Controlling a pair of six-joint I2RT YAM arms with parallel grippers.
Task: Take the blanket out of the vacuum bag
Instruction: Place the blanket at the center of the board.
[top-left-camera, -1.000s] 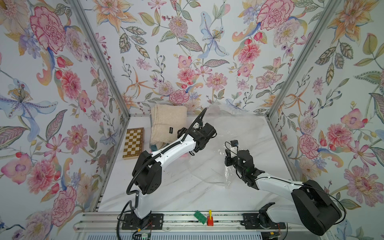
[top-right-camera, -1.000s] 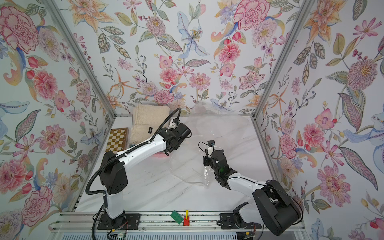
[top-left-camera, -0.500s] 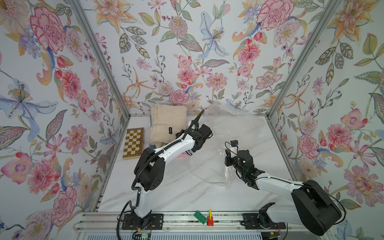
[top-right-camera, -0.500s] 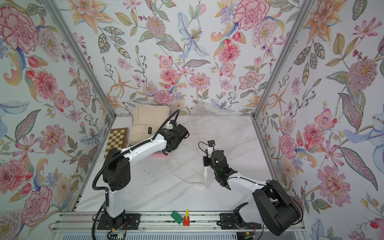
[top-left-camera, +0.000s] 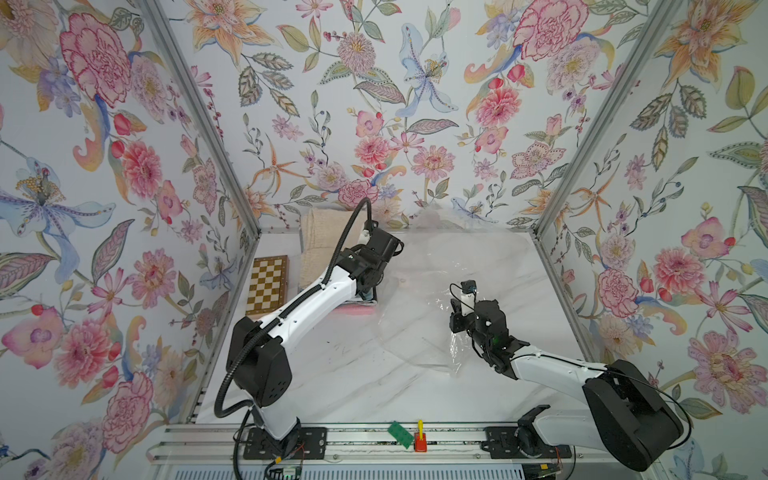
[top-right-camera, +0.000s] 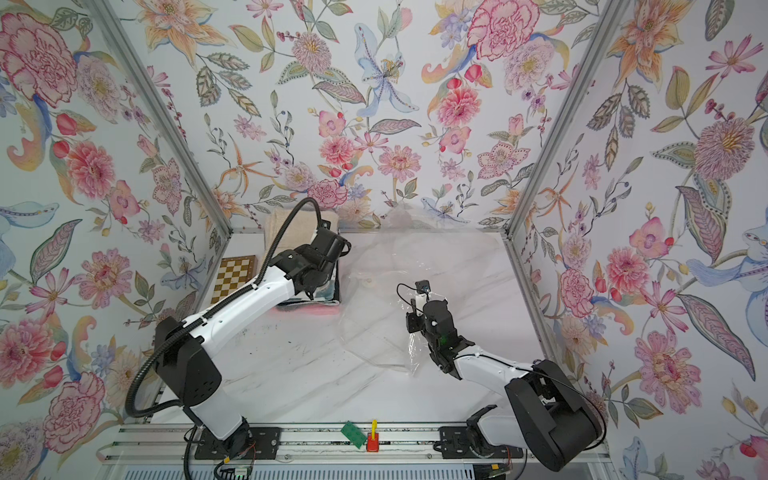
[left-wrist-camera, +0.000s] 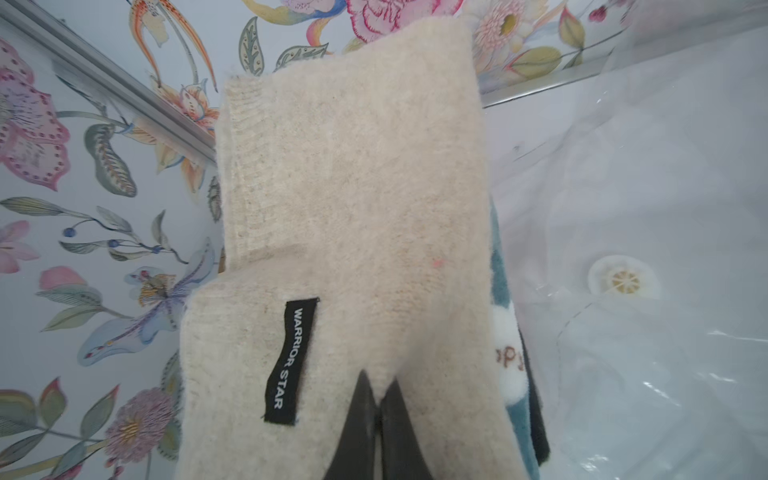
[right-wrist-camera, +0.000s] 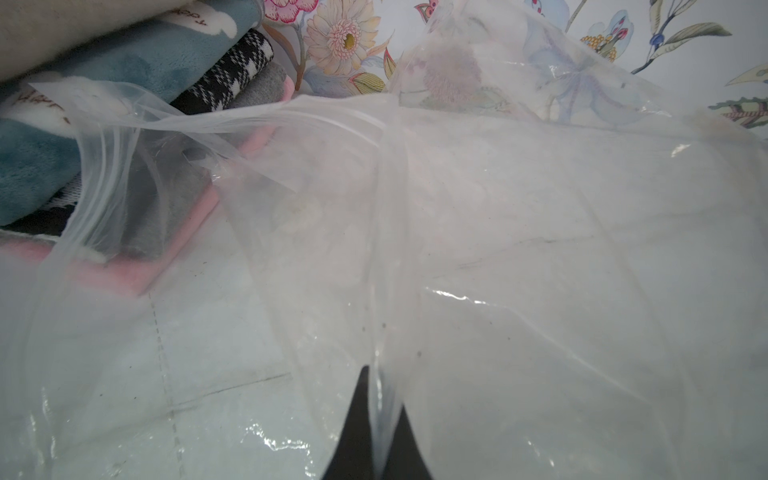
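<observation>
The left gripper (left-wrist-camera: 379, 384) has just snapped its fingers shut, and its arm has slid a bit closer to the chessboard (top-left-camera: 268, 284). The fingers are squeezed tight together, with their tips pushed into the cream blanket (left-wrist-camera: 353, 187). I cannot tell if they have caught any fluff. The right gripper (right-wrist-camera: 380, 395) has not moved. It is well away from the chessboard, and its fingers are pinching a fold of the vacuum bag (right-wrist-camera: 540, 249).

The cream blanket is out of the bag. It lies on top of the pile of folded blankets (right-wrist-camera: 104, 70), just beside the chessboard. The bag is on the far side of that pile from the chessboard, and it looks flat and empty (only its round white valve (left-wrist-camera: 623, 279) shows). So I think the job is nearly done, and the left arm may only be fixing how the blanket lies.

In both top views the left arm covers its own fingers and much of the pile. The bag is clear on a white table (top-left-camera: 332, 374), so its edges get lost. A flap of it lies over the pile's corner. I cannot tell if the pink blanket (top-left-camera: 358, 309) at the bottom is inside the mouth or only under it.
</observation>
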